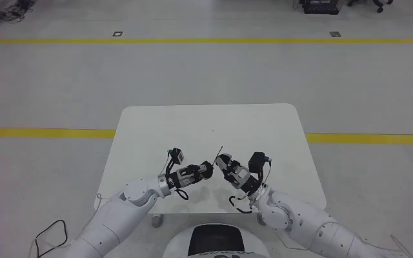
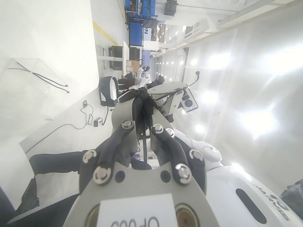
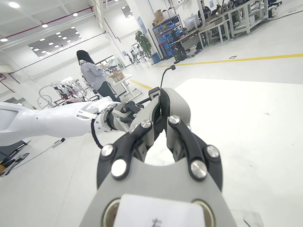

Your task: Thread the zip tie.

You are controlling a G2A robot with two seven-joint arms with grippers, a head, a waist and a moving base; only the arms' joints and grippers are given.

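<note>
A thin black zip tie [image 1: 220, 153] is held above the front middle of the white table [image 1: 206, 126]. My right gripper [image 1: 219, 162] is shut on its strap. In the right wrist view the strap rises from between the pads [image 3: 165, 106] and ends in a small head [image 3: 172, 67]. My left gripper [image 1: 208, 169] meets it tip to tip from the other side. It is shut on the strap's other end, a thin black stretch [image 3: 144, 100] running to the right gripper [image 3: 161, 98]. In the left wrist view the left gripper [image 2: 142, 95] is closed, with the tie's free end [image 2: 196, 76] curling beyond it.
The bare tabletop [image 3: 236, 109] stretches away beyond both grippers, with a tiny dark speck [image 3: 267, 113] on it. The table's rounded far corners [image 1: 292, 108] border open floor marked with yellow lines [image 1: 58, 133].
</note>
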